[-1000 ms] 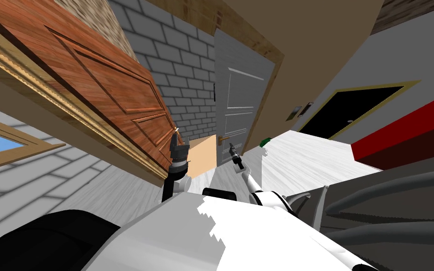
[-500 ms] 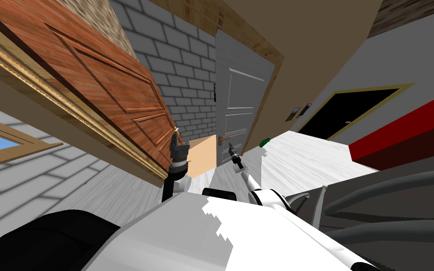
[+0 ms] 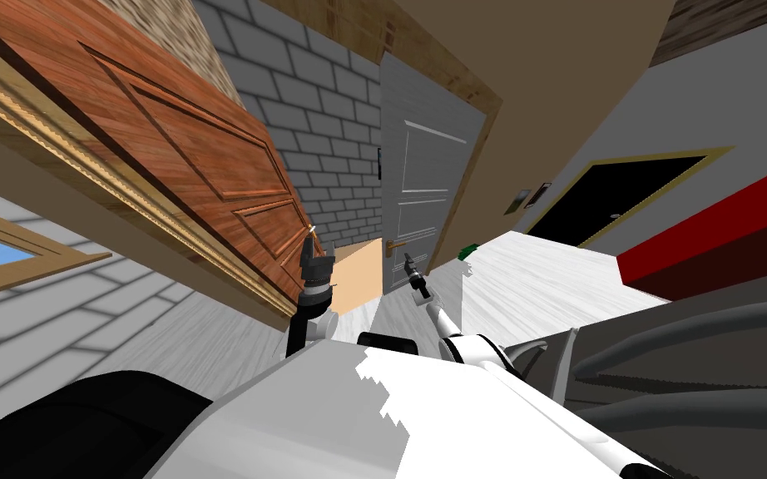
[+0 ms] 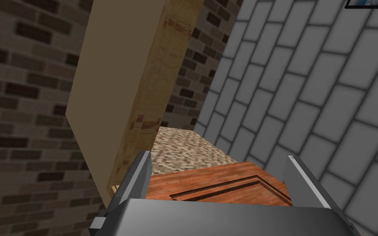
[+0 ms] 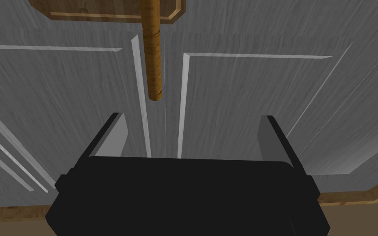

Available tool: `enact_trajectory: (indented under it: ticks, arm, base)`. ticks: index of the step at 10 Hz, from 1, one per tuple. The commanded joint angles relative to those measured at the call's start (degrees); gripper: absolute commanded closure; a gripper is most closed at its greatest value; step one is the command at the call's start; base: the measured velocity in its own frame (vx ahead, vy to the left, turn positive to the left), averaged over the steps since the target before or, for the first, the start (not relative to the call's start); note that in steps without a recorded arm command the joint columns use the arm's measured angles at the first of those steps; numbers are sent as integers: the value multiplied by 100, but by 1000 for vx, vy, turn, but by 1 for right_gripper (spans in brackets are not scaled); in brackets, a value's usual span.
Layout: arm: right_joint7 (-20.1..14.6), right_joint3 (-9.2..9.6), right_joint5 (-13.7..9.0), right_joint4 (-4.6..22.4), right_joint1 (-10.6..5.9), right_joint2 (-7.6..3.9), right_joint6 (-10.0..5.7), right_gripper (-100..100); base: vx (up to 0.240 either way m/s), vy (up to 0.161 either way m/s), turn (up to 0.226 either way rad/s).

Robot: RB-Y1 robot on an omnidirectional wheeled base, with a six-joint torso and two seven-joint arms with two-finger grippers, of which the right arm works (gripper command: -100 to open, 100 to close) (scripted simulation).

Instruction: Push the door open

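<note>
A grey panelled door [image 3: 428, 166] stands shut ahead, with a brown lever handle [image 3: 393, 244] at its left edge. My right gripper [image 3: 409, 263] is open just below that handle, close to the door face. In the right wrist view the handle [image 5: 153, 53] hangs past the open gripper [image 5: 190, 123], nearer its left finger, with the grey door [image 5: 245, 90] behind. My left gripper [image 3: 318, 249] stands open by the free edge of a reddish-brown wooden door [image 3: 190, 158]. In the left wrist view that door [image 4: 217, 186] lies between the fingers of the gripper [image 4: 219, 162], untouched.
A grey brick wall [image 3: 324, 125] runs between the two doors. To the right are a gold-framed black area [image 3: 615, 191], a red block [image 3: 706, 233] and grey furniture [image 3: 690, 366]. A small green thing [image 3: 468, 249] lies on the floor by the grey door's frame.
The whole head view shifted very slightly a second ago and has held still since. Both arms and both doors stand as before.
</note>
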Motion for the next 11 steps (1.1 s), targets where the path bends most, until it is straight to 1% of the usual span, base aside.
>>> enact_trajectory:
  ticks: [1, 9, 10, 11]
  arm:
    - [-89, 93, 13, 61, -45, -33, 100, -100]
    - [-89, 93, 13, 61, -45, -33, 100, -100]
    - [-117, 122, 18, 80, -59, -36, 132, -100]
    - [-117, 122, 18, 80, -59, -36, 132, -100]
  base:
    - [5, -4, -19]
    - [3, -1, -8]
    - [0, 0, 0]
    - [14, 3, -16]
